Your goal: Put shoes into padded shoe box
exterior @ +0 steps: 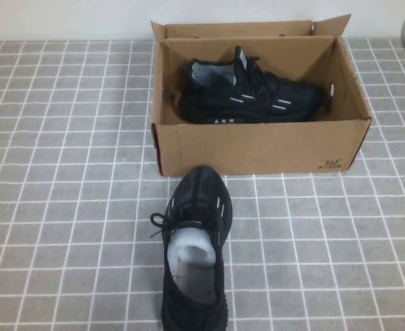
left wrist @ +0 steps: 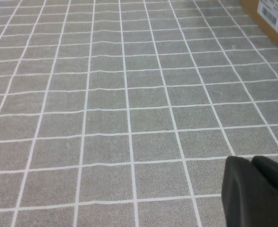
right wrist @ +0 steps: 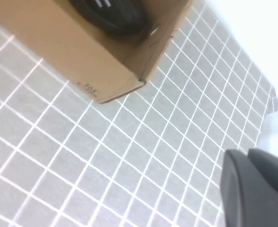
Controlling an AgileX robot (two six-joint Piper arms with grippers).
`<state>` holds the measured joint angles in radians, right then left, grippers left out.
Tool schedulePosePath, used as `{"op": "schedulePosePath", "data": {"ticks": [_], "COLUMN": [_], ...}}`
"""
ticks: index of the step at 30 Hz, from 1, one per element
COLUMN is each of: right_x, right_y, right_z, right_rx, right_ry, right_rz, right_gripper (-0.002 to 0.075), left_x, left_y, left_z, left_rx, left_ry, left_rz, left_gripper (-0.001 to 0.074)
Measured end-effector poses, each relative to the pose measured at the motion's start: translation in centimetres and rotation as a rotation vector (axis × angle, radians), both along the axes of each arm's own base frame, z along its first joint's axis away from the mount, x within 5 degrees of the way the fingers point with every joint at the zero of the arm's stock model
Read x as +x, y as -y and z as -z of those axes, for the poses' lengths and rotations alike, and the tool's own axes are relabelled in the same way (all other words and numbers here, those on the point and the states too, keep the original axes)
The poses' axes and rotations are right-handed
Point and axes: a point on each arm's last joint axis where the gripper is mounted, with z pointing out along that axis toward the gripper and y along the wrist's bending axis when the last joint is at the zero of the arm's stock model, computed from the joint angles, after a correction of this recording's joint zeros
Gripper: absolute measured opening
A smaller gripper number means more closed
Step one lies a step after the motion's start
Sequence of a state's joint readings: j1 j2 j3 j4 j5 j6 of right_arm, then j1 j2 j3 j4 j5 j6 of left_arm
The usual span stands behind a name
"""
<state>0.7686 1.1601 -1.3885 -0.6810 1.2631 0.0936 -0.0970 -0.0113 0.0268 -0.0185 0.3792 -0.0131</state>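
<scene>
Packing stood half done: one black knit sneaker with thin white side stripes [exterior: 250, 95] stood upright inside the brown corrugated cardboard shoe box with open flaps [exterior: 257, 145], in the upper centre of the high view, toe toward the frame's right. The second black knit sneaker, white paper stuffing showing in its mouth [exterior: 194, 252], stood upright on the surface at lower centre, toe pointing at the box's front wall and close to it.

Step in hand, as judged: collect the outside sneaker. A hold across the collar or heel, clear of the loose laces, would likely serve; lift above the front wall, then lay it beside the first in the free space along the near wall.

Left end effector [left wrist: 257, 191]: dark fingers at lower right of the left wrist view, pressed together, holding nothing, over bare tiles. Right end effector [right wrist: 255, 187]: lower right of the right wrist view, apart from the box corner; clenched shut, holding nothing.

Surface [exterior: 64, 207]: grey cloth printed with a white square grid, flat. Room: a pale wall behind the box.
</scene>
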Motion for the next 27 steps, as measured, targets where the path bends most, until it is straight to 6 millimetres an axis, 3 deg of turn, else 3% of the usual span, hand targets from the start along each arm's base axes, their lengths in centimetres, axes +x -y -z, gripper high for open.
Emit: {"op": "schedulePosePath", "data": {"ticks": [8,15,20,27], "right_x": [1.8,1.9,-0.4,-6.0], "right_y": [0.8,4.8,8.1,11.0], "right_z": [0.0,2.5,6.6,13.1], "right_rx": [0.354,0.598,0.642,0.618], "right_ry": [0.089,0.219,0.34,0.489], "right_rz": [0.111,0.195,0.259,0.343], "right_gripper": [-0.0008,-0.0008,-0.0008,-0.0008], "left_x": [0.0,0.0,0.0,0.0], "left_y": [0.0,0.0,0.0,0.0], "left_z": [0.0,0.0,0.0,0.0], "left_rx": [0.0,0.0,0.0,0.0], "left_ry": [0.0,0.0,0.0,0.0], "left_rz": [0.0,0.0,0.0,0.0], "left_gripper": [-0.0004,-0.0004,-0.0004,-0.0004]}}
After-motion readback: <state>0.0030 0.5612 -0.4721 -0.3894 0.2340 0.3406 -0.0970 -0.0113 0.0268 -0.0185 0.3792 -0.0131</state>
